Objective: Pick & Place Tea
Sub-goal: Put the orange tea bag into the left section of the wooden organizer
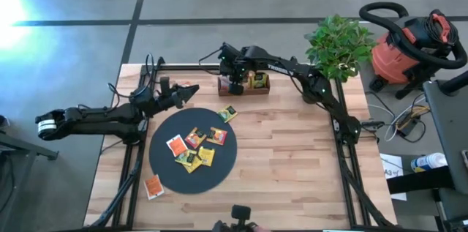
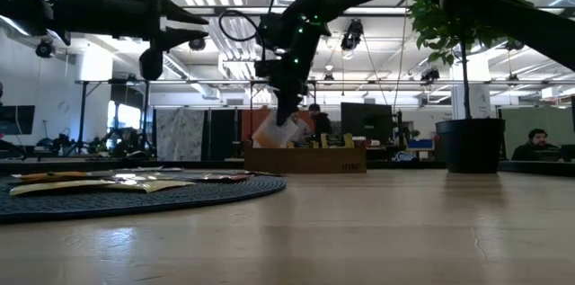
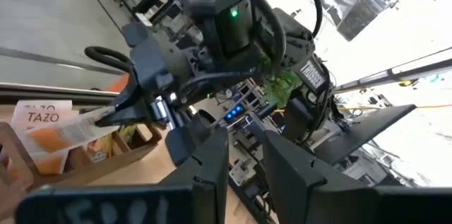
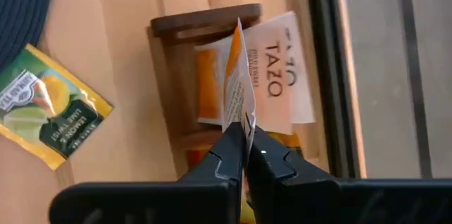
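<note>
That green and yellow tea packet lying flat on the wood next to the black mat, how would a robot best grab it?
The green and yellow square tea packet lies flat on the wooden table, so there is little to pinch from the side. Probably best to come straight down from above and close on one free edge or corner, on the side away from the black round mat, where nothing crowds it.

Even indoor lighting; glare whitens the floor [image 1: 11, 5] at the high view's far-left edge; low view's foreground table [image 2: 359, 231] is blurred.

Bare surface [image 1: 292, 159] right of my black disc [image 1: 164, 173]: passable. Far edge obstructed by wooden tray [image 1: 259, 85] and potted plant [image 1: 340, 45].
</note>
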`<state>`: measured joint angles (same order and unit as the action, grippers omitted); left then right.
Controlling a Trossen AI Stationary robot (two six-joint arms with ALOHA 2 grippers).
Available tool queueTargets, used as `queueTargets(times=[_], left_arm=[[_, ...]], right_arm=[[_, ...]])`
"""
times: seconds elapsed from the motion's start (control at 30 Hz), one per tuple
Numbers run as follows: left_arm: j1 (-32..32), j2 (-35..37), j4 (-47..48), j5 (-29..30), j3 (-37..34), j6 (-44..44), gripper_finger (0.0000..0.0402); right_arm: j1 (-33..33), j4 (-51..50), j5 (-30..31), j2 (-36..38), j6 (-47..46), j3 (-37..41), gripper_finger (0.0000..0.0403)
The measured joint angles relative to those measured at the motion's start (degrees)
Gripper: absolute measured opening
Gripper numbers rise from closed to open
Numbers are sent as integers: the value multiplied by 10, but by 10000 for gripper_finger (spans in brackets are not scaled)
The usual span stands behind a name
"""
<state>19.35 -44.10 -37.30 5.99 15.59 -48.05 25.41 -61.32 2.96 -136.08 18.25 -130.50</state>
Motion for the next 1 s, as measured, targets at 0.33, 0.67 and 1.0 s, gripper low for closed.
queueTargets(times=[0.33, 0.67, 1.0], left_arm=[[0, 0, 2, 22, 0, -7, 83], [0, 0, 17, 52, 0, -2, 83], [1, -54, 24, 60, 4, -20, 83]], right_arm=[[13, 2, -26, -9, 5, 0, 8], [17, -18, -47, -9, 2, 1, 8], [16, -15, -52, -9, 2, -1, 8]])
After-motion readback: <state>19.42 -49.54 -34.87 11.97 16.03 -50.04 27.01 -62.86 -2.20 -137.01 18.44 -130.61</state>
